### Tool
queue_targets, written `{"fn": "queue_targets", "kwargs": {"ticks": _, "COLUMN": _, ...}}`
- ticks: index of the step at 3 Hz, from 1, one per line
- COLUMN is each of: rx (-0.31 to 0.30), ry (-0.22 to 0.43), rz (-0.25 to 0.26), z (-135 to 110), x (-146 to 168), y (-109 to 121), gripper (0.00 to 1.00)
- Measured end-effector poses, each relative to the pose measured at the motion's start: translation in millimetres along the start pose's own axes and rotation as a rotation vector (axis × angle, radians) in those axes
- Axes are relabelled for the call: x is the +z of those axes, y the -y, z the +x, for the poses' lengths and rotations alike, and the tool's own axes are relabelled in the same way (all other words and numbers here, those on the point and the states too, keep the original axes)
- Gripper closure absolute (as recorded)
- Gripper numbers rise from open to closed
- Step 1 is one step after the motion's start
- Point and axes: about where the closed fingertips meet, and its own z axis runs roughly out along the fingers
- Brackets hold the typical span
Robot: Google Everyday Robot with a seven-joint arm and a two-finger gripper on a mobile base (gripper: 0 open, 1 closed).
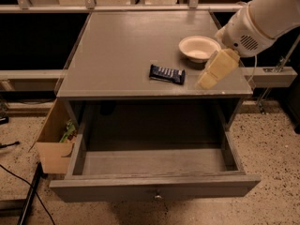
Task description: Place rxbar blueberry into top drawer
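Claw (206,81) over table (117,50), near flat navy white-lettered rxbar blueberry (167,74)

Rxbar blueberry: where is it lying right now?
In the camera view, the rxbar blueberry lies on the tabletop near its front edge, right of centre, front-left of the bowl; the gripper hangs just to its right.

Grey table (119,46): on its top a rxbar blueberry (167,74), lying flat near the front edge, and a cream bowl (199,48), upright, behind and to the right of the bar, apart from it. Gripper (206,81): cream-coloured, on a white arm (255,20), angled down over the table's front right corner, just in front of the bowl and right of the bar. Top drawer (154,185): pulled open under the table top, knob (158,197) at centre front; cardboard box (55,146) beside its left wall.
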Motion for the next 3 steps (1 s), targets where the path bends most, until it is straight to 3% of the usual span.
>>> {"fn": "queue_targets", "kwargs": {"ticks": 2, "rx": 0.007, "ry": 0.081, "rz": -0.02, "z": -34.1, "x": 80.9, "y": 31.8, "gripper": 0.0}}
{"fn": "queue_targets", "kwargs": {"ticks": 3, "rx": 0.007, "ry": 0.075, "rz": -0.036, "z": -32.9, "x": 87.6, "y": 34.2, "gripper": 0.0}}
